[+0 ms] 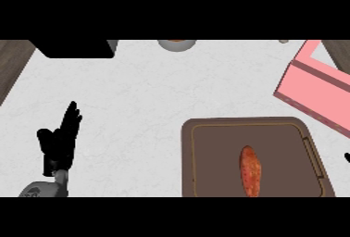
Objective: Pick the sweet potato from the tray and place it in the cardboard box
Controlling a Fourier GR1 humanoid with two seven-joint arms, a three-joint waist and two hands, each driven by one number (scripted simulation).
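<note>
A: Status? We see the sweet potato lying in the tray, untouched.
B: Nothing done yet. Left hand rests with fingers straight; right hand barely shows, fingers unclear. Pink box waits nearby.

Up top you've got a black slab at the counter's far edge, a small bowl just right of it.

A sweet potato lies lengthwise in the brown tray at near right; a pink box sits far right; the left hand rests open, near left on the white tabletop.
</note>
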